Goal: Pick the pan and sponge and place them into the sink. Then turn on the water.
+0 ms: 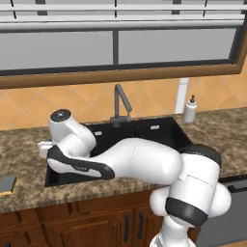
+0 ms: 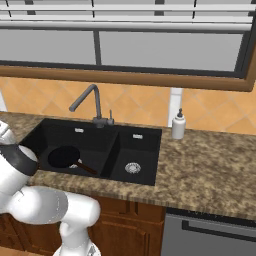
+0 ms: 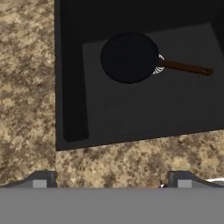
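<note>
Gripper (image 3: 112,180) jaws stand wide apart and hold nothing; the two dark fingertips (image 3: 43,179) rise at the lower edge of the hand view, over the speckled granite counter (image 3: 26,87) just in front of the sink's front rim. All positions below are given relative to the sink (image 2: 135,142), a matte black double-basin unit set into the counter. The pan (image 3: 129,57) lies flat on the floor of the wide basin, partly covering that basin's round silver drain (image 3: 160,64); its thin brown handle points toward the divider between the basins. The narrower basin holds nothing but its own silver drain (image 2: 132,168). The sponge (image 1: 7,184) lies on the counter well to the left of the sink, near the counter's front edge, grey-blue face up with a yellow edge showing. A grey faucet (image 2: 90,105) stands at the sink's back rim, behind the divider. A white soap dispenser (image 2: 178,125) stands on the counter just right of the sink's back corner.
</note>
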Motion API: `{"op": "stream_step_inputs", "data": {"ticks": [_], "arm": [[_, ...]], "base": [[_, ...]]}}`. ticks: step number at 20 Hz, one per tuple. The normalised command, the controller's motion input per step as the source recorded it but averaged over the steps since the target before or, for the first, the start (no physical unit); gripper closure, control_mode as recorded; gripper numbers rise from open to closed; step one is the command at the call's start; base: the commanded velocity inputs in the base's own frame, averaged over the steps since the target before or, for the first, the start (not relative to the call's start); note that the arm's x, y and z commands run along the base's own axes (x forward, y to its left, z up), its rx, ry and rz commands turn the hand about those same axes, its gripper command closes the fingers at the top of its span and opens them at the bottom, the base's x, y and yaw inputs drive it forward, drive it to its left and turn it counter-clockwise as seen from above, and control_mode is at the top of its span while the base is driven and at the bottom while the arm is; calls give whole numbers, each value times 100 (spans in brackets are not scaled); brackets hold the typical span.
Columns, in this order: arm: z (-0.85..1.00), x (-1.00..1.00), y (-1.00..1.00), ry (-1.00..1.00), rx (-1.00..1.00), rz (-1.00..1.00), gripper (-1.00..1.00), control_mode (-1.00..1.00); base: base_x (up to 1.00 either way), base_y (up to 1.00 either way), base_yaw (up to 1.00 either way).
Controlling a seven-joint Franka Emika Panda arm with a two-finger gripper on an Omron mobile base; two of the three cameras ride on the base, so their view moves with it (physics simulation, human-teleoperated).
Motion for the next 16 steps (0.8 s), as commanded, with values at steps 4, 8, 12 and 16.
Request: {"op": "stream_step_inputs", "data": {"ticks": [4, 8, 12, 16], "arm": [[0, 0, 50, 7, -1, -1, -100, -100], [-9, 0, 50, 3, 0, 0, -100, -100], [-27, 1, 77, 0, 0, 1, -100, -100], [-19, 0, 77, 2, -1, 0, -100, -100]], "base": [[0, 0, 0], [0, 0, 0], [0, 0, 0], [0, 0, 0]]}}
